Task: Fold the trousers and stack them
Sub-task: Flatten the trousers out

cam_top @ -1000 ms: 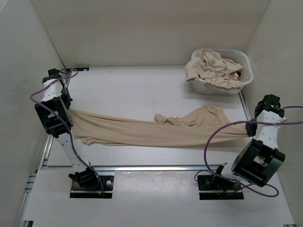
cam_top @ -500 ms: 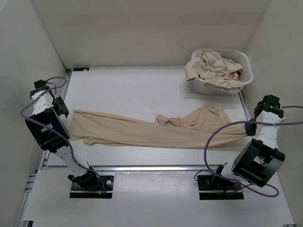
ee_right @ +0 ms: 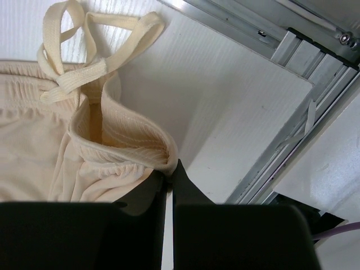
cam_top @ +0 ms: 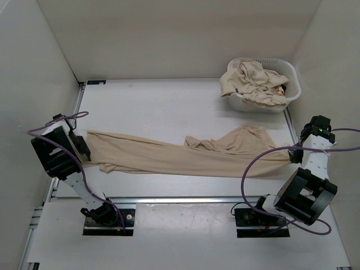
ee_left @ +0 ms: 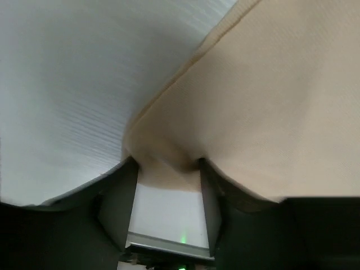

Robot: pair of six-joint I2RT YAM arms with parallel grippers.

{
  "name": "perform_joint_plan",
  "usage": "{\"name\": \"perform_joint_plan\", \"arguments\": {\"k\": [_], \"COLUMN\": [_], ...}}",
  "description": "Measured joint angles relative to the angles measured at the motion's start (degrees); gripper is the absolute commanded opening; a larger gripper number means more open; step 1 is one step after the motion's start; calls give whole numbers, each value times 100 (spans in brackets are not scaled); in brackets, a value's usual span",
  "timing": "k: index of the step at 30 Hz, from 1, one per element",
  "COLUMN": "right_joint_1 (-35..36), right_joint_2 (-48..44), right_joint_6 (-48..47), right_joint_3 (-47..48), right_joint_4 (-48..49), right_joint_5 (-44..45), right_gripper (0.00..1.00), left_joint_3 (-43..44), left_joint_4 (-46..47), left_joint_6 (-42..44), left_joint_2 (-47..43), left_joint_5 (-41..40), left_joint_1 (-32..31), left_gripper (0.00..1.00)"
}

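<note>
Foreground: sitting side by side on black plates, both arm bases (cam_top: 104, 216), with a metal rail (cam_top: 180, 199) running just beyond them along the near edge of the desk (cam_top: 157, 107).

Next out, lying stretched long across the desk from left to right: trousers (cam_top: 169, 158), beige-tan, thin and soft. Running fairly flat along the legs on the left, and rumpling into loose folds toward the waist end on the right.

Hanging low at the leg end on the left: left claw (ee_left: 169, 169). Fingers (ee_left: 121, 197) standing apart, with an edge of the cloth sagging into the gap between them and bare desk showing through that gap. Touching the cloth, not pinching it.

Clamping the ribbed waistband at the right end: right claw (ee_right: 169, 171). Fingers (ee_right: 140, 197) pressing together on a fold of the band and holding it up in a small arch off the desk. Lying loose just past that grip in the right wrist view: pale flat drawstring (ee_right: 84, 73), looping over the white surface.

Farthest back, sitting in the far right corner, well apart from the spread pair: white laundry basket (cam_top: 295, 84), holding heaped trousers (cam_top: 253, 81) of the same colour, crumpled and spilling over its left rim.
</note>
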Motion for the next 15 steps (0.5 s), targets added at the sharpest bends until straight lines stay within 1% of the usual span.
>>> {"name": "perform_joint_plan", "arguments": {"k": [6,9,11,15], "right_joint_1": [0,0,-7,-212], "right_joint_2": [-105,-105,-111,-391], "right_joint_6": [4,7,22,118], "right_joint_3": [4,116,306,529], "right_joint_4": [-35,-223,-389,-492], "right_joint_5": [-4,-4,13,-63], "right_gripper": [0,0,0,0], "left_joint_3": [-26,61,367,1388], "left_joint_4": [22,-214,-553,-1073], "left_joint_6": [20,24,24,22], "left_joint_2": [-35,-195,-402,-1130], "left_joint_5": [70,149,179,227], "left_joint_1": [-15,133,304,767], "left_gripper": [14,14,14,14]}}
